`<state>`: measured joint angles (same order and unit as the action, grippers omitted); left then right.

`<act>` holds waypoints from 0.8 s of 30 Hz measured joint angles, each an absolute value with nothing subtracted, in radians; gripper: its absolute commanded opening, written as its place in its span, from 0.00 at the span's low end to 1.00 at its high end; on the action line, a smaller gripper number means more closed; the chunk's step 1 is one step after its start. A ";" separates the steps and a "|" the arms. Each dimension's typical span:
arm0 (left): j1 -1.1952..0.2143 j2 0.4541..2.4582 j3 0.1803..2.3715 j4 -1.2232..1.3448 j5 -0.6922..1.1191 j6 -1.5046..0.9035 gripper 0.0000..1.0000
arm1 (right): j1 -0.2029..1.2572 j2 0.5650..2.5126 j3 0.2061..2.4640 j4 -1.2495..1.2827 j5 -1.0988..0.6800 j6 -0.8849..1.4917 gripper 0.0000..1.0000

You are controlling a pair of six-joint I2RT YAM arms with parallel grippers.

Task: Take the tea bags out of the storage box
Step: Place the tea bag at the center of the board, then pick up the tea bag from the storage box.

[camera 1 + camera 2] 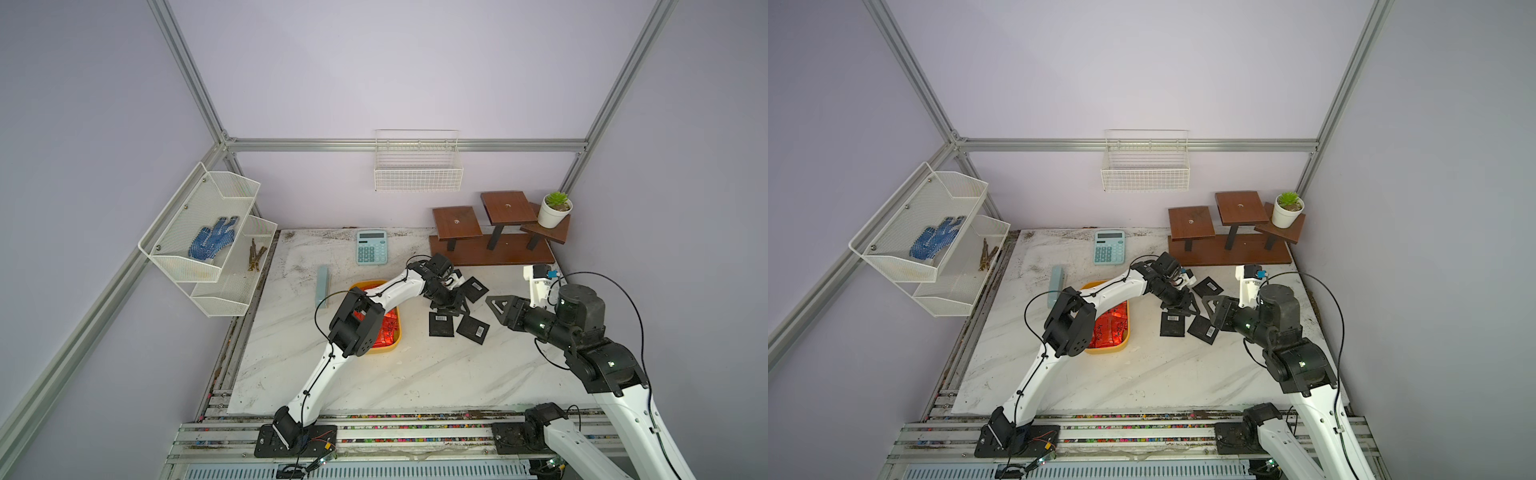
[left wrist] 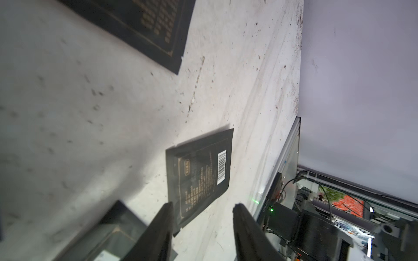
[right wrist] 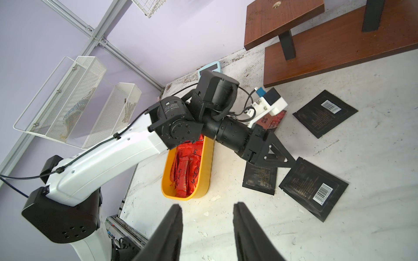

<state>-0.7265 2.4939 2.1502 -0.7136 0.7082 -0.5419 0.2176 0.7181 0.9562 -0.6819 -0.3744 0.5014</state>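
Note:
The yellow storage box (image 1: 390, 345) (image 1: 1113, 350) (image 3: 206, 162) sits on the marble table, partly under my left arm, with several red foil tea bags (image 1: 388, 328) (image 3: 187, 167) in it. Black tea bags with barcode labels (image 1: 441, 324) (image 1: 473, 329) (image 1: 476, 289) lie flat on the table to its right. My left gripper (image 1: 455, 309) (image 2: 203, 205) hovers low over them, open and holding nothing. One black sachet (image 2: 199, 174) lies just past its fingertips. A reddish-brown sachet (image 3: 274, 119) lies under the left wrist. Right of the sachets, my right gripper (image 1: 492, 302) (image 3: 207, 205) is open and empty.
A calculator (image 1: 371, 247) lies behind the box and a pale blue-green block (image 1: 322, 284) to its left. A wooden stepped stand (image 1: 490, 249) with a potted plant (image 1: 555, 210) fills the back right corner. A wire basket (image 1: 417, 170) hangs on the back wall, a mesh shelf (image 1: 208, 232) on the left.

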 measured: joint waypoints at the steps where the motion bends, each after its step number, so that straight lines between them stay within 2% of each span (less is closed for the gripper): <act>1: -0.723 2.494 2.154 -0.712 0.700 -0.543 0.50 | 0.218 0.719 0.953 -0.682 -0.374 0.502 0.43; 6: -0.707 2.483 2.157 -0.712 0.651 -0.540 0.51 | 0.218 0.731 0.932 -0.674 -0.375 0.503 0.43; 10: -0.702 2.384 2.092 -0.714 0.588 -0.538 0.51 | 0.218 0.757 0.900 -0.642 -0.394 0.517 0.40; 18: -0.625 1.893 1.745 -0.694 0.415 -0.543 0.56 | 0.262 0.848 0.825 -0.505 -0.435 0.593 0.37; 24: -0.487 1.533 1.417 -0.682 0.299 -0.574 0.60 | 0.463 0.986 0.824 -0.400 -0.373 0.634 0.36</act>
